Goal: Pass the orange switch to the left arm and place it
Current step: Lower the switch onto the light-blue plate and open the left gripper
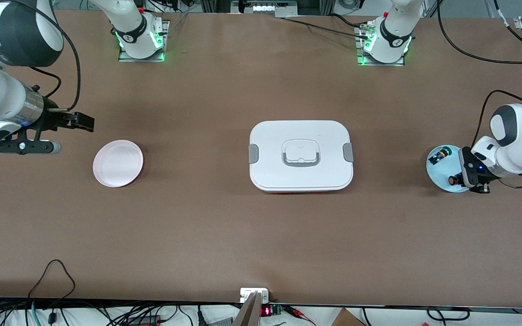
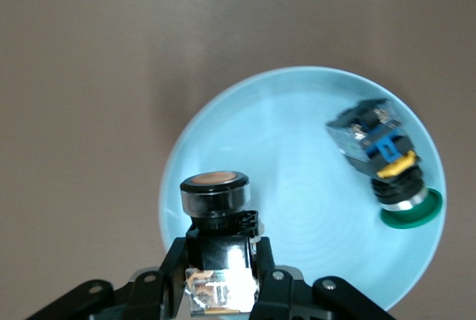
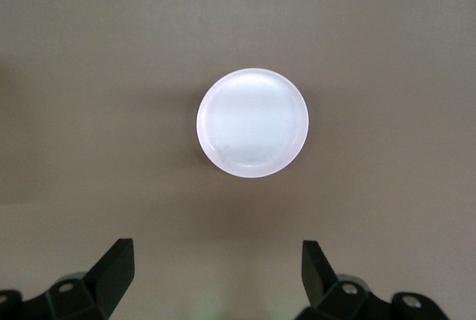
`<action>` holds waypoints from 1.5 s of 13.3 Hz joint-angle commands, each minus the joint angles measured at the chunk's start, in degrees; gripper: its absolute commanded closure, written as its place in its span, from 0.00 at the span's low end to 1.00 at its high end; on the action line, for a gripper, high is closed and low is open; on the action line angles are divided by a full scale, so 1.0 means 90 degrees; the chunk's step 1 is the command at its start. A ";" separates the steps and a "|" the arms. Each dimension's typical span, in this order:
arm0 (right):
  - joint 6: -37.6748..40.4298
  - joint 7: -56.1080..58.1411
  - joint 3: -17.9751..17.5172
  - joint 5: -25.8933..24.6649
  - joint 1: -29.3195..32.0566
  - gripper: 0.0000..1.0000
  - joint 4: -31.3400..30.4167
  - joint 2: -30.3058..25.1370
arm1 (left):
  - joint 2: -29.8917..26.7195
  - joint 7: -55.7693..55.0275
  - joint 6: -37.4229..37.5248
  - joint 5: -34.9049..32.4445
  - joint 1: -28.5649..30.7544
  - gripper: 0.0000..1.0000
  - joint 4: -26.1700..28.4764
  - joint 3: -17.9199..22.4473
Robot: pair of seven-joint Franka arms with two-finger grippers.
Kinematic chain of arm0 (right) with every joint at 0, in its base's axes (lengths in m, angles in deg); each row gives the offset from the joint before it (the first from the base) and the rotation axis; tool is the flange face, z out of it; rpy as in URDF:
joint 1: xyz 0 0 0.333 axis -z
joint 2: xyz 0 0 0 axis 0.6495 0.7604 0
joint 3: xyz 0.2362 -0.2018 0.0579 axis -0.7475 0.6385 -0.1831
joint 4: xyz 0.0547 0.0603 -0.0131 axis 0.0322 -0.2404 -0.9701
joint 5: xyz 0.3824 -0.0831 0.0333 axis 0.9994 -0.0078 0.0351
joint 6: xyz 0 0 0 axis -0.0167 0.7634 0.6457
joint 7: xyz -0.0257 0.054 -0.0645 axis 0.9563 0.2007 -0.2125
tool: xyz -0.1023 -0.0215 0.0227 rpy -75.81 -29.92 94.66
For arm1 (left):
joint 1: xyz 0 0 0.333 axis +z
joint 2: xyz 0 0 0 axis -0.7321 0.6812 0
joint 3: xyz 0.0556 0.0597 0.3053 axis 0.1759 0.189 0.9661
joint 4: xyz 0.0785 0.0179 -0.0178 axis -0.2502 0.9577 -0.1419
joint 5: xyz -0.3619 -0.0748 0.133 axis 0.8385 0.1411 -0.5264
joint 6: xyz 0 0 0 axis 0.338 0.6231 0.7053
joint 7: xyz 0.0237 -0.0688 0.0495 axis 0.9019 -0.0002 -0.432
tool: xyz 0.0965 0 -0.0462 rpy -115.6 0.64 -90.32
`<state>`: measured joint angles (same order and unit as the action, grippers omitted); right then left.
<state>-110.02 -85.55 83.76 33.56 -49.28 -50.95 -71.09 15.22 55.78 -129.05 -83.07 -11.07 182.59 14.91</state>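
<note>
The left end effector [image 2: 222, 279] is at the left arm's end of the surface [image 1: 224, 226], low over the light blue plate [image 1: 442, 177], its fingers [image 2: 172, 272] clamped on the body of the orange switch [image 2: 216, 205]. In the front view that switch [image 1: 453, 179] sits at about 5 o'clock on the blue plate, the orange cap pointing away from the end effector; whether it touches the plate cannot be told. A second switch with a green cap [image 2: 383, 164] lies on its side on the same plate, at about 10 o'clock in the front view, apart from the orange one.

The white box [image 1: 301, 155] with grey side latches sits closed in the middle of the surface, well apart from both plates.

The right end effector [image 3: 217, 272] hangs over the surface at the right arm's end, jaws spread wide and holding nothing. The pale pink plate [image 1: 118, 163] lies near it, toward the box.
</note>
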 commanded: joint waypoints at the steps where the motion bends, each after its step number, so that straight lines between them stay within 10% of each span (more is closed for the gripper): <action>1: 0.0292 0.0045 -0.0020 0.0089 0.0106 0.00 0.0502 0.0019 | 0.0025 0.0299 -0.0266 -0.0107 0.0229 0.69 0.0150 -0.0141; 4: 0.0390 0.0220 -0.0010 0.0040 0.0165 0.00 0.0522 -0.0020 | 0.0162 0.0339 -0.0384 -0.0107 0.0288 0.63 0.0150 -0.0141; 7: 0.0693 0.0436 0.0000 0.0128 0.0321 0.00 0.0513 -0.0079 | 0.0172 0.0329 -0.0355 -0.0097 0.0327 0.00 0.0150 -0.0151; 13: 0.0372 0.0416 -0.0029 0.0226 0.0282 0.00 -0.0170 -0.0645 | -0.0510 0.0241 0.0423 0.0049 0.0366 0.00 -0.0006 -0.0648; 20: 0.0127 0.0436 -0.0049 0.0226 0.0263 0.00 -0.0298 -0.0714 | -0.0776 -0.2214 0.3888 0.1036 0.0249 0.00 -0.1820 -0.1370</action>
<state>-107.61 -82.64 83.67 34.87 -47.24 -52.17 -76.06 7.74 43.83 -101.52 -74.40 -8.66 171.40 5.51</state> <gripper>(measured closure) 0.000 0.000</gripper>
